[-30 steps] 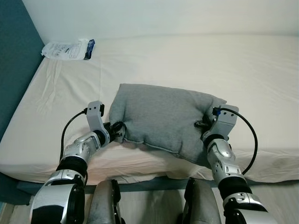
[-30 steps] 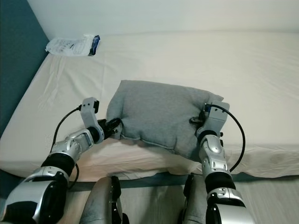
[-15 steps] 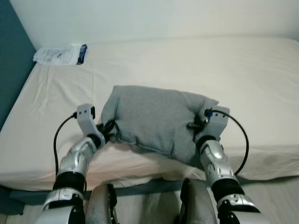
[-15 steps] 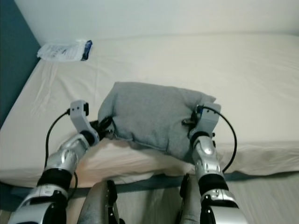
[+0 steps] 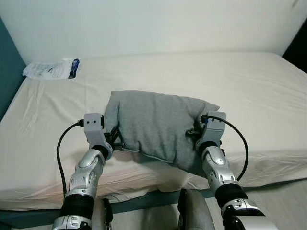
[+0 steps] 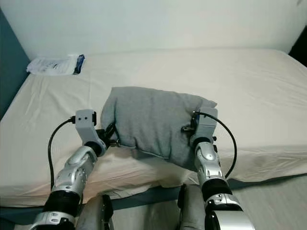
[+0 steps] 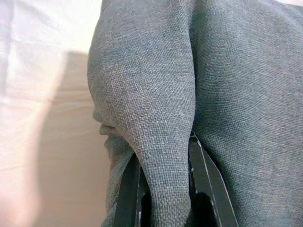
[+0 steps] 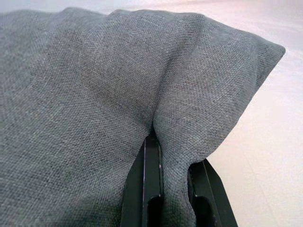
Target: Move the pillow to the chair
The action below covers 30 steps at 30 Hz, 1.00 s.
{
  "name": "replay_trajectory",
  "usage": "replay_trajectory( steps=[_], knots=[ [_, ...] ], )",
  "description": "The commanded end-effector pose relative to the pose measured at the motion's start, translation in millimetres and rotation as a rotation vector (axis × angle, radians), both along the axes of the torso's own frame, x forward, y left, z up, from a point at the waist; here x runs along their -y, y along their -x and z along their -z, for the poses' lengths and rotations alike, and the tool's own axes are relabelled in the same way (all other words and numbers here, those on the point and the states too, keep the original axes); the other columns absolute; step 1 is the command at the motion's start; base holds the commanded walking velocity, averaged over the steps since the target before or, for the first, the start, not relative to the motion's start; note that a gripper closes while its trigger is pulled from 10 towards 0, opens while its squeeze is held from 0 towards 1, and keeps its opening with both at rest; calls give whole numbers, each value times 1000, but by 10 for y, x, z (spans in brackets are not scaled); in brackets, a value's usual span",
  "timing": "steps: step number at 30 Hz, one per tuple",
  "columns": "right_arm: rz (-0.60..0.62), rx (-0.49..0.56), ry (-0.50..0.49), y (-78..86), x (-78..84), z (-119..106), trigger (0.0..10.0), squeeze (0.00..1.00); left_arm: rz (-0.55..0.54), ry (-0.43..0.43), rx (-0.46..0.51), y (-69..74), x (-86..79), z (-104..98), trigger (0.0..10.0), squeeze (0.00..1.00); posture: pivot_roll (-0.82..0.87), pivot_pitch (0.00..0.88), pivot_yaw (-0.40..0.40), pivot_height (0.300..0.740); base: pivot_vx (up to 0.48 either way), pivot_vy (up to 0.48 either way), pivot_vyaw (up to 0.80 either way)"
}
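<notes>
Pillow (image 5: 158,127) gripped over the bed (image 5: 249,81): my left hand (image 7: 163,189) pinches its nine o'clock edge, my right hand (image 8: 173,189) its three o'clock corner. Carry to the chair remains.

A cream-sheeted bed (image 5: 249,91) is seen, a white plastic packet (image 5: 50,70) left lying way beyond the left hand (image 5: 116,139).

pillow (image 5: 156,124) | grey woven fabric, plump | pinched at both ends, over the bed's near edge
</notes>
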State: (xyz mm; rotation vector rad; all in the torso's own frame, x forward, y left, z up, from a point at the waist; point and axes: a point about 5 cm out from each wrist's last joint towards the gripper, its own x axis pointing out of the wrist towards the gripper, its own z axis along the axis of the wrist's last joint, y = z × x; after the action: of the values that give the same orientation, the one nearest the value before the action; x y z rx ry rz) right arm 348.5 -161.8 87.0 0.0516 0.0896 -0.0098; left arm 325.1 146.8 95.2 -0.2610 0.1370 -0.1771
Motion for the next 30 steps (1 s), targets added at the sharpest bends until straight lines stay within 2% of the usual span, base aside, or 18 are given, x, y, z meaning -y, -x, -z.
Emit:
replay_trajectory(
  steps=[1, 2, 7, 9, 15, 16, 19, 20, 25, 26, 30],
  knots=[
    [-84, 23, 23, -37, -195, -50, 10000, 0, 42, -7, 68, -8, 170, -117, 4039, 0, 16, 0, -63, 562, 0, 0, 0],
    [-91, 30, 40, -44, -209, -59, 10000, 0, 11, -27, 81, -1, 157, -132, 10000, 0, 14, 0, -58, 562, 0, 0, 0],
    [-95, 43, 93, -58, -221, -80, 10000, 0, -24, -56, 83, 6, 147, -130, 10000, 0, 6, 0, -54, 562, 0, 0, 0],
    [-83, 70, 155, -62, -217, -101, 10000, 0, -15, -90, 77, 5, 181, -110, 10000, 0, 3, 0, -54, 562, 0, 0, 0],
    [-77, 70, 145, -56, -210, -92, 10000, 0, -5, -122, 80, -3, 205, -104, 10000, 0, 1, 0, -56, 562, 0, 0, 0],
    [-78, 56, 102, -53, -203, -74, 10000, 0, 1, -143, 82, -10, 223, -102, 10000, 0, 1, 0, -57, 562, 0, 0, 0],
    [-71, 52, 84, -54, -190, -71, 9804, 0, -1, -152, 86, -20, 227, -110, 10000, 0, 0, 0, -60, 562, 0, 0, 0],
    [-80, 56, 53, -56, -189, -78, 0, 0, -6, -130, 98, -18, 232, -126, 0, 0, 5, 0, -67, 562, 0, 0, 0],
    [-87, 61, 38, -59, -189, -88, 0, 0, -10, -112, 105, -15, 234, -137, 0, 0, 7, 0, -69, 562, 0, 0, 0],
    [-94, 57, 45, -70, -205, -90, 10000, 0, -29, -121, 107, -13, 218, -141, 10000, 0, 11, 0, -71, 562, 0, 0, 0],
    [-109, 61, 74, -75, -228, -95, 10000, 0, -44, -135, 102, -12, 203, -136, 10000, 0, 11, 0, -67, 562, 0, 0, 0]
  ],
)
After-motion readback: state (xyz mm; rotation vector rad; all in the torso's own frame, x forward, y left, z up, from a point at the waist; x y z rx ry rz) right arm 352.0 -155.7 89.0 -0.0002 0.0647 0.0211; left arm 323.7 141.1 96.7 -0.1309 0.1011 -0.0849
